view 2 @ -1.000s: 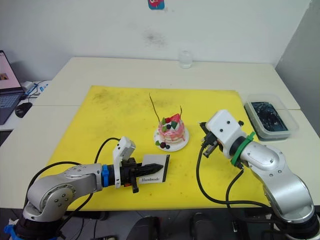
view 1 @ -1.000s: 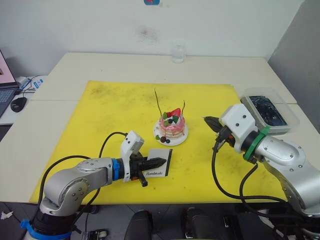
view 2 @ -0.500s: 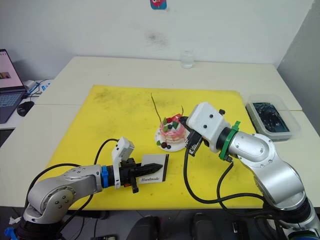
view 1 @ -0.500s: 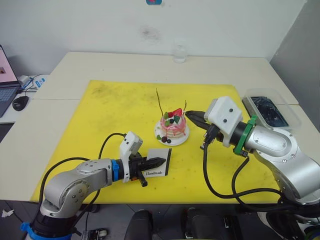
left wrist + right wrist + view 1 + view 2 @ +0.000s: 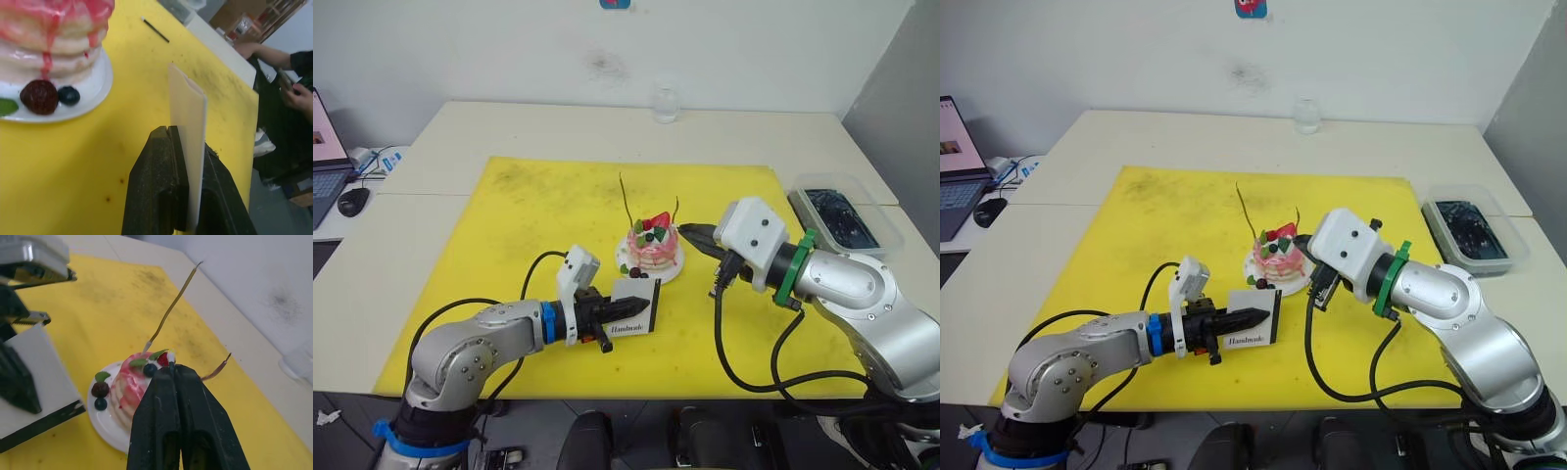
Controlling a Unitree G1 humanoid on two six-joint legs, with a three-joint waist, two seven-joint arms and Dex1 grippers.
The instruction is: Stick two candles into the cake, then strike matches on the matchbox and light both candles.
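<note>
The pink layered cake [image 5: 652, 249] sits on its white plate [image 5: 668, 276] in the middle of the yellow mat. Two thin candles [image 5: 172, 307] [image 5: 218, 369] stand in its top, the left one taller. My left gripper [image 5: 625, 309] is shut on the white matchbox [image 5: 634, 305], holding it on edge just in front of the plate. My right gripper [image 5: 690, 232] is shut on a short match [image 5: 170, 357], whose pale tip pokes out beside the cake's right side, near the shorter candle. Another match [image 5: 155, 29] lies on the mat.
The yellow mat [image 5: 538, 215] covers the pale table. A clear tub with dark contents [image 5: 837, 217] stands at the right edge, a glass [image 5: 664, 103] at the back, a mouse [image 5: 350, 203] at far left. A person's hands [image 5: 293, 93] appear past the table in the left wrist view.
My left gripper has carried the matchbox slightly right and up. My right gripper swung left from the tub side to the cake, then eased back slightly.
</note>
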